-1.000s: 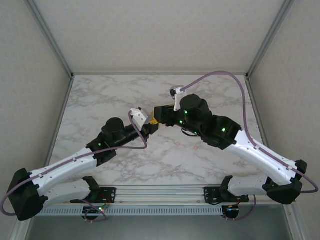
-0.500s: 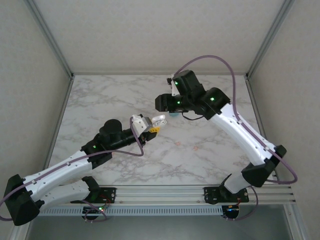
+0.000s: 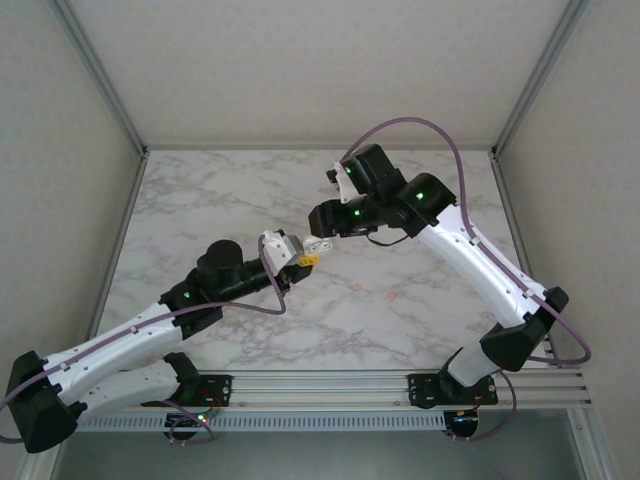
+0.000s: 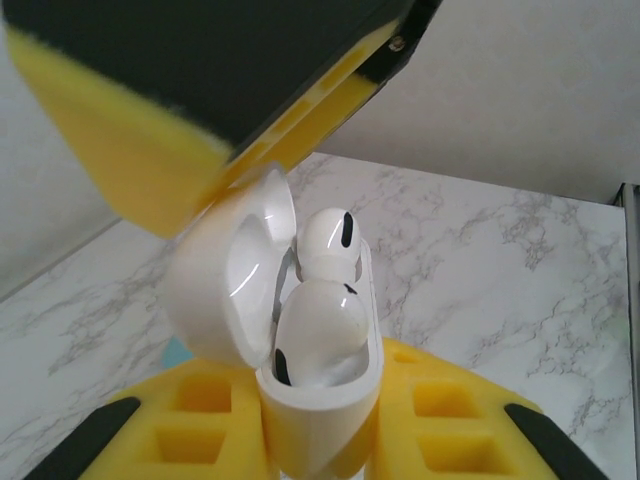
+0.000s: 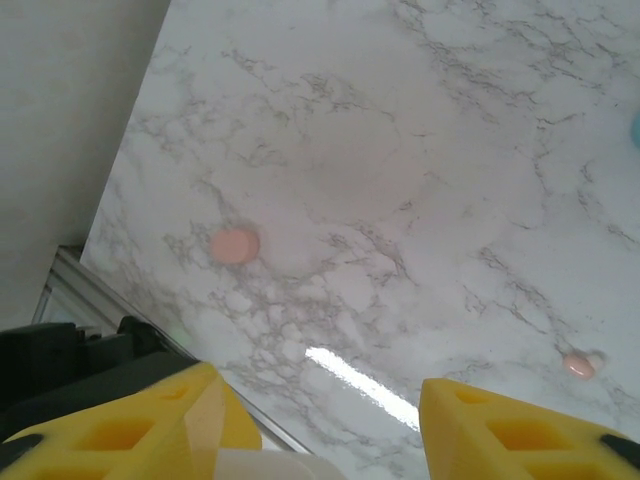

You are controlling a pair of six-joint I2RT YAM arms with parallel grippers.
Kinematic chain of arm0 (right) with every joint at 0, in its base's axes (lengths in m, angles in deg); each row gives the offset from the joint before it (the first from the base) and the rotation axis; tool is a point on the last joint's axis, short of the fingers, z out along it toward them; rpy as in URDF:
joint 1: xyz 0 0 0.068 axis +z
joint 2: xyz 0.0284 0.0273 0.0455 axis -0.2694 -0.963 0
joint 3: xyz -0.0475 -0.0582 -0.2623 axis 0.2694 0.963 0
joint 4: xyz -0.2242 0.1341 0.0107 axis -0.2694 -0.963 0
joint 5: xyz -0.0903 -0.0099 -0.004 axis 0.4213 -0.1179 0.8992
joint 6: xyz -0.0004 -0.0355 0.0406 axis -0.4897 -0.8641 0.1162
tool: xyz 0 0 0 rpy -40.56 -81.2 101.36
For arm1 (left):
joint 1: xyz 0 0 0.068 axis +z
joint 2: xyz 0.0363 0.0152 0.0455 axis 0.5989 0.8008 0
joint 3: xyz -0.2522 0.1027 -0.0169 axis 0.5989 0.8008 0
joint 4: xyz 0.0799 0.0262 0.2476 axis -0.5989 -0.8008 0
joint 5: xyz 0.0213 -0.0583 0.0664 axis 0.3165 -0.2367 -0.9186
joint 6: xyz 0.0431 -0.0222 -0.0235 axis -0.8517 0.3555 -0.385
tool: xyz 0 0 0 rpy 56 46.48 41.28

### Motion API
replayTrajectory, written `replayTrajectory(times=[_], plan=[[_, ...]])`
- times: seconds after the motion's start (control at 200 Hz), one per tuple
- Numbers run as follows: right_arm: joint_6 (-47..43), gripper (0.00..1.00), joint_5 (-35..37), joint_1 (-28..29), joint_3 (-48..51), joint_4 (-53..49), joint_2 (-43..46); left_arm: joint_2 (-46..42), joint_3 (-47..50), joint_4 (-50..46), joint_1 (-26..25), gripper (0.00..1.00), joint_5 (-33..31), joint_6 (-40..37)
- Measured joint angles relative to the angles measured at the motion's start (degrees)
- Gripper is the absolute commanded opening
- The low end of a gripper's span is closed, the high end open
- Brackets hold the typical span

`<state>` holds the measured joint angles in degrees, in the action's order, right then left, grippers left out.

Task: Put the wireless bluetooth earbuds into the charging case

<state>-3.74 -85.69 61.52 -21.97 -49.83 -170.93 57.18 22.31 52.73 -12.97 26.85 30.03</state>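
Observation:
A white charging case [image 4: 320, 420] stands upright with its lid [image 4: 235, 280] swung open, and my left gripper [image 4: 320, 445] is shut on its lower body. Two white earbuds [image 4: 332, 240] [image 4: 318, 320] sit in its wells. In the top view the case [image 3: 318, 243] is held above mid-table. My right gripper [image 3: 318, 228] hovers open just over the lid. One of its yellow fingers [image 4: 130, 150] is right at the lid's top, and whether they touch is unclear. In the right wrist view the gripper [image 5: 330, 430] has the lid's white edge [image 5: 270, 466] between its fingers.
Two small salmon-pink pieces [image 5: 235, 244] [image 5: 578, 365] and a teal one [image 5: 636, 130] lie on the marble table [image 3: 200, 210]. The rail at the table's near edge [image 5: 70, 275] is well away from the grippers. Both arms meet over the table's middle.
The right arm lifted up and back from the case, then its gripper came down and left again to just over the lid. The left gripper pulled slightly back with the case.

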Motion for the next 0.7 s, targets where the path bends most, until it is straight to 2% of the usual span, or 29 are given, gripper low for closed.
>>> replayTrajectory(times=[0.27,0.4,0.511,0.701], plan=[[-0.9,0.57,-0.7,0.0,4.6,0.7,6.6,-0.3,0.0,0.1,0.0,0.18,-2.2,1.3],[-3.0,0.58,1.2,0.0,8.4,3.0,11.0,-0.6,0.0,-0.1,0.0,0.19,-1.9,1.6],[-10.3,0.58,2.7,0.0,14.6,7.7,16.8,-1.7,-0.2,-1.4,0.1,0.18,0.2,1.5],[-30.4,0.57,0.5,0.0,28.2,16.3,27.3,-2.5,-2.8,-5.3,1.6,0.2,5.3,2.1]])
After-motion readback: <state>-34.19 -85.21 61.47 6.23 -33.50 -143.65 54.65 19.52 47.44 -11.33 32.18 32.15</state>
